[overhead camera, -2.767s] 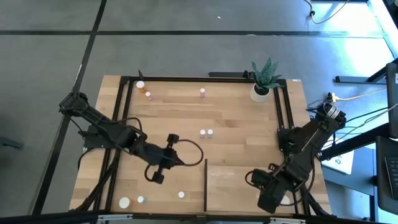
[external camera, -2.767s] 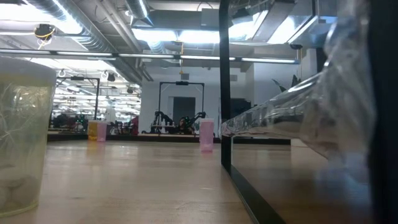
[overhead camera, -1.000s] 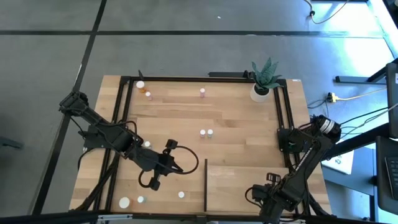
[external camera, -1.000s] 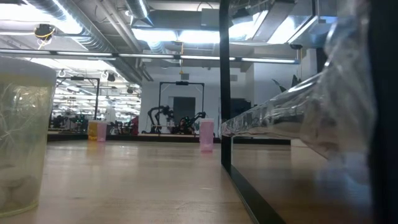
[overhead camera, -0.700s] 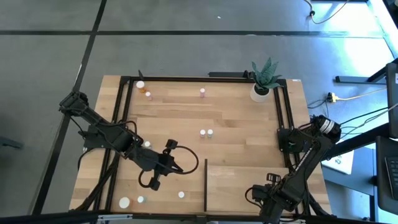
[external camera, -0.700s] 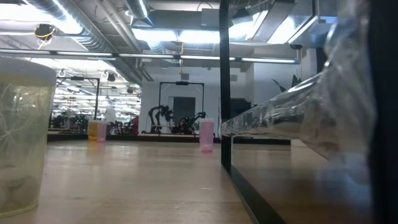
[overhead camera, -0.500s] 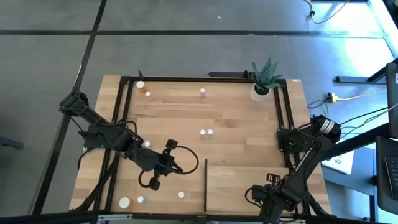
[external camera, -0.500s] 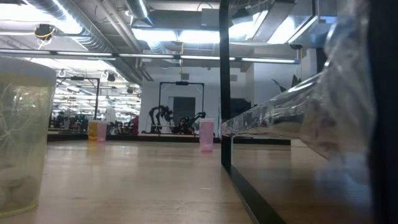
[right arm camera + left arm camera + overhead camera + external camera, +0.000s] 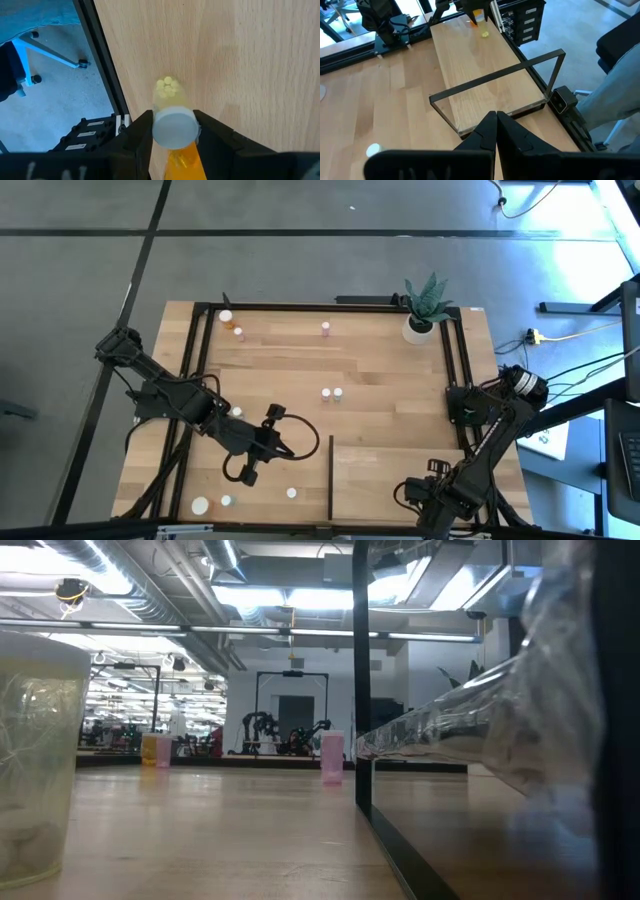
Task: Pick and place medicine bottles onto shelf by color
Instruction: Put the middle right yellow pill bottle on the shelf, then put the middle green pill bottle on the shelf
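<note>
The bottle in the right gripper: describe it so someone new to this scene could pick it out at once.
Start at the shelf, the small light-wood panel at the table's near right. The right gripper hangs over its near edge, jaws shut on a pale yellow bottle with a white cap. It is the only bottle in a gripper; the others stand loose, and an orange one is on the shelf.

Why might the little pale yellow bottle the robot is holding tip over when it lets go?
The pale yellow bottle looks taller than it is wide, with a white cap, so it could topple if set down tilted. The right gripper pinches it near the cap. Its body is round, so if it falls on the shelf it would probably roll.
</note>
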`<action>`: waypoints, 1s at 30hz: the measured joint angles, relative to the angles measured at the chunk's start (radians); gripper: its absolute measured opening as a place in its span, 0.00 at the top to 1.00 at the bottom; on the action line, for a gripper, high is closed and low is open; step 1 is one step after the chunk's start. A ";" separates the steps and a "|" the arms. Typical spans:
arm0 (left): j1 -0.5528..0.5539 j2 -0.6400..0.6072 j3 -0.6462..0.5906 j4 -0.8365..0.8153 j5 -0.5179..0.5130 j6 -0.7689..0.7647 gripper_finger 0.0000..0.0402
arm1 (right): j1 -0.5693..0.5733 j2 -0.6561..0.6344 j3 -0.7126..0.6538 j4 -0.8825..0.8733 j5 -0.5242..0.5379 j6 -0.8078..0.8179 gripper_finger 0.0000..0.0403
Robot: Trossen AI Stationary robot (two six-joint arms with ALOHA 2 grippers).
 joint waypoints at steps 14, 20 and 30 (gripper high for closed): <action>0.000 0.000 0.000 0.000 0.000 0.000 1.00 | 0.000 0.004 -0.004 -0.002 0.010 0.000 0.68; 0.000 0.000 0.000 0.000 0.000 0.000 1.00 | 0.000 0.003 -0.004 -0.001 0.015 0.003 0.60; 0.000 0.000 0.000 0.000 0.000 0.000 1.00 | 0.000 0.002 -0.002 0.004 0.010 0.003 0.50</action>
